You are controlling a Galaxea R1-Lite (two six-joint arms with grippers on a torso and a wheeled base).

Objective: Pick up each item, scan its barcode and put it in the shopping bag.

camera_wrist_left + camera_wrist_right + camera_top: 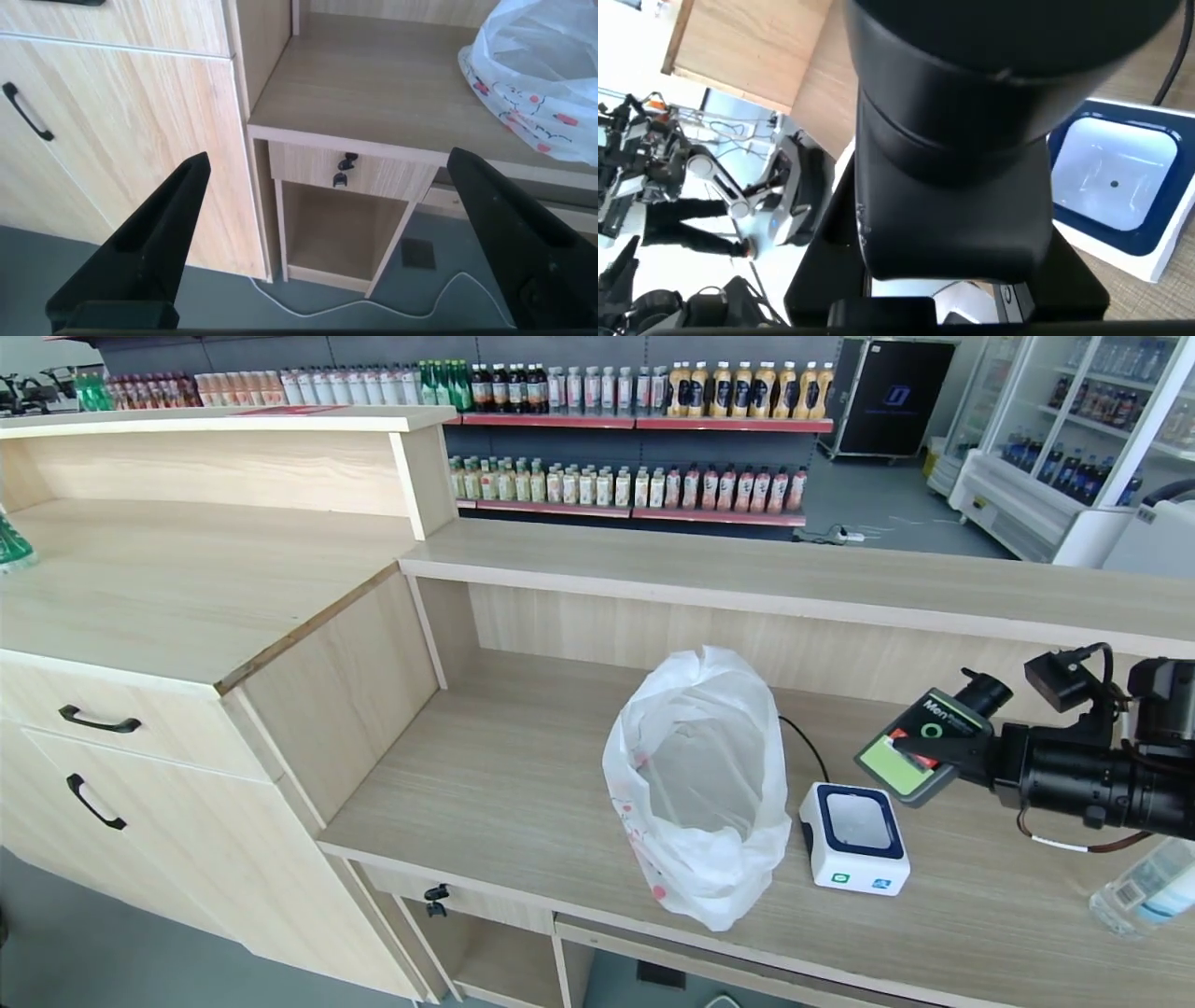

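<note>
The dark bottle (896,761) has a green label and a black cap. It hangs tilted at the right of the frame, just up from the white and blue scanner (854,835). The right gripper (943,753) is clamped on it. The white shopping bag (700,784) stands open on the bench (504,784), beside the scanner. The left gripper (327,159) has its fingers wide apart, raised in front of the bench.

Spanning level across the counter's right edge with the right arm (1102,779), wrist straight, forearm pointing toward the counter's middle. Clamping a flat green-faced pack (894,767) in the right gripper (938,752), above the counter's right half and clear of its surface. Hovering high before the counter's front left corner with the left gripper (329,163), fingers (154,243) spread wide apart
</note>
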